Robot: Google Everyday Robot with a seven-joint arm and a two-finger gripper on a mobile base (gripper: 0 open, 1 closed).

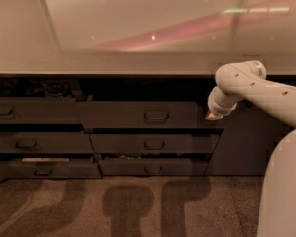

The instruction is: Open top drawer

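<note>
The top drawer [133,115] is the wide dark grey front in the middle column, just under the counter. Its small loop handle [156,116] sits at its centre. A dark gap shows above the front, so it stands slightly out from the cabinet. My white arm [256,85] reaches in from the right and bends down to the gripper [213,115]. The gripper hangs at the right end of the drawer front, well to the right of the handle.
Two shorter drawers [153,144] [150,168] lie below, both slightly out. A left column of drawers [29,111] is also ajar, with clutter visible above it. The pale countertop [138,58] overhangs everything. My upper arm fills the lower right, above the carpet [138,206].
</note>
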